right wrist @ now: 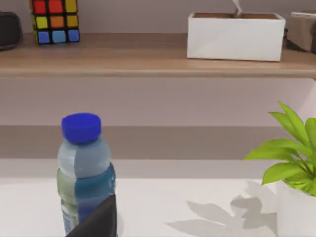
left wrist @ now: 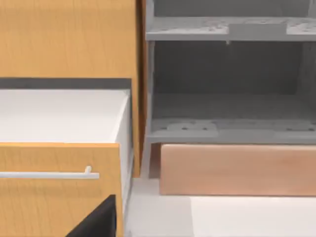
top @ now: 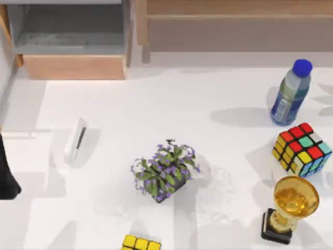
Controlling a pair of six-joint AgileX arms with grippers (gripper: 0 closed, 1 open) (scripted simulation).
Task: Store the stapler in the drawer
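The stapler (top: 76, 139), slim and white with a dark slit, lies on the white table at the left, apart from everything else. Behind it at the far left the drawer (top: 75, 66) stands pulled out, its white inside open to above and its wooden front panel (left wrist: 237, 170) bearing a white handle. A dark part of my left arm (top: 6, 178) sits at the table's left edge, to the left of the stapler and a little nearer the front. A dark edge of my right gripper (right wrist: 96, 222) shows close to the water bottle (right wrist: 84, 173).
A potted purple-flowered plant (top: 165, 169) stands mid-table. At the right are the water bottle (top: 290, 92), a colour cube (top: 302, 149) and a gold trophy (top: 289, 208). Another cube (top: 140, 243) lies at the front edge. The brown cabinet body (top: 234, 26) runs along the back.
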